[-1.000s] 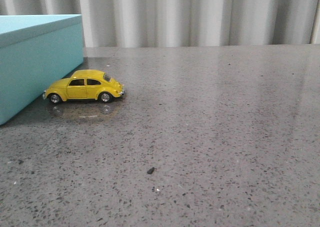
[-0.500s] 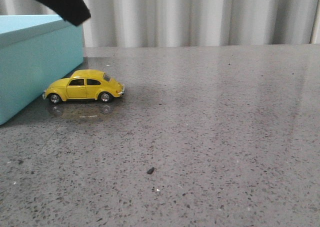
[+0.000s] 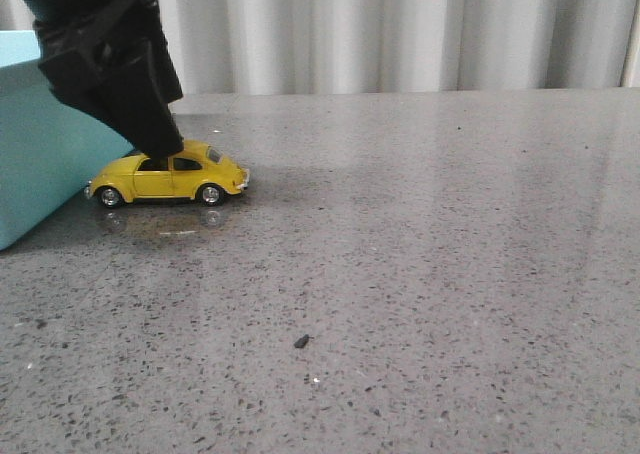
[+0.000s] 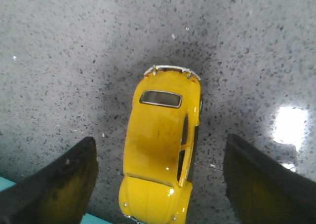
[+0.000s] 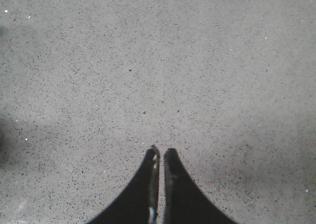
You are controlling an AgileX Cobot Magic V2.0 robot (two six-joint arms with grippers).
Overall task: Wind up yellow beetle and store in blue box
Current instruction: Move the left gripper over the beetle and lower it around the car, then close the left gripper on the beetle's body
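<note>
Grasping comes first: the left gripper [image 4: 158, 184] hangs wide open astride the yellow beetle [image 3: 168, 177] on the table [image 3: 420, 274] beside the blue box [image 3: 40, 164], so next it should squeeze its sides, while the right gripper [image 5: 159, 157] sits pinched together.

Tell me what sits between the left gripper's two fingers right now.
The yellow beetle sits lengthwise between the open left gripper's fingers, with speckled tabletop showing on each side of it. The left wrist view shows this.

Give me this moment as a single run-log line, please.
left gripper: open, straddling yellow beetle | beetle: on table beside blue box | right gripper: shut, idle
</note>
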